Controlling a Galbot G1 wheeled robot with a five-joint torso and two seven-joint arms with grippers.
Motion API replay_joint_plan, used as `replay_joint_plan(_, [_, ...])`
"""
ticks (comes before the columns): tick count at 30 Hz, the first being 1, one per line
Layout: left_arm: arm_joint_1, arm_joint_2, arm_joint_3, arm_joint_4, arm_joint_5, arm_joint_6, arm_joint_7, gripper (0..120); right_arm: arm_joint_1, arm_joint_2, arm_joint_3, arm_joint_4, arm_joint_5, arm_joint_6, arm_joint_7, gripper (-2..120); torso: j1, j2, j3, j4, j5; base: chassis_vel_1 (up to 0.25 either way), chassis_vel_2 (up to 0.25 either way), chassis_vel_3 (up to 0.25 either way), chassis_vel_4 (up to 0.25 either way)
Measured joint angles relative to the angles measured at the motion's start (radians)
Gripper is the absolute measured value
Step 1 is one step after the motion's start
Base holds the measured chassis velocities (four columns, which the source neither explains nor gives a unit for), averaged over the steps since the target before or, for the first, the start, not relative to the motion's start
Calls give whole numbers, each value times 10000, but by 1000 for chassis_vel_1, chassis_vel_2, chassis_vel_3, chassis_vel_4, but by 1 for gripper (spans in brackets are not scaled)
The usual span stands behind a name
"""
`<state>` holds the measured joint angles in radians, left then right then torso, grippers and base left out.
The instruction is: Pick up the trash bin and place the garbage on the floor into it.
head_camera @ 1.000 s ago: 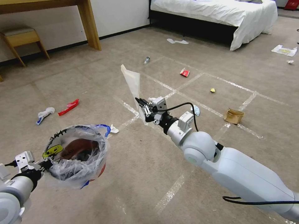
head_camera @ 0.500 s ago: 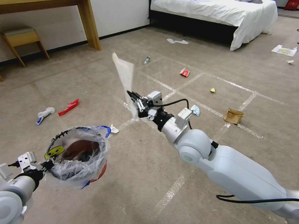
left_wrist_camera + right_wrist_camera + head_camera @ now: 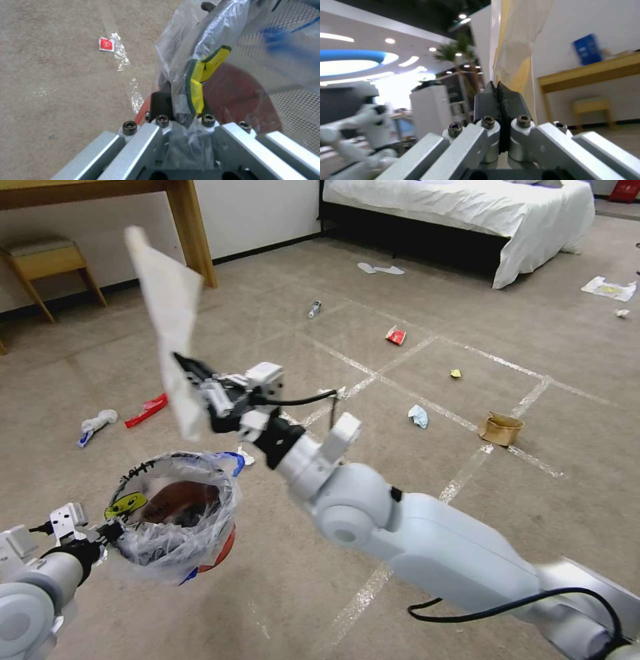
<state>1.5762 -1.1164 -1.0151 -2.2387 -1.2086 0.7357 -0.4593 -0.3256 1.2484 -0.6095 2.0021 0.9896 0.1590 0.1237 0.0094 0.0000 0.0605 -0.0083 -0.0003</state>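
One white paper sheet (image 3: 170, 323), pinched between the closed fingers of the right gripper (image 3: 190, 373), has swung across in the last second and now stands just above the small round red trash bin (image 3: 175, 510) with its crinkly clear liner. Clamped on that bin's rim, the left gripper (image 3: 107, 530) holds it off the beige carpet floor (image 3: 373, 480), so the drop looks close.

Blurred paper, veiled bin

The white paper sheet (image 3: 170, 323) is showing smeared, its edges soft; the crinkly bag is veiling the trash bin (image 3: 217, 550) and its contents, and the picture's lower edge is cutting off both arms.
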Motion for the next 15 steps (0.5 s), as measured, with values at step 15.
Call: replay_joint_plan(15, [174, -2, -101, -605, -351, 2, -163, 0, -9, 886, -1543, -1457, -145, 535, -874, 0, 0, 0, 0, 0, 2, 0, 0, 0, 0])
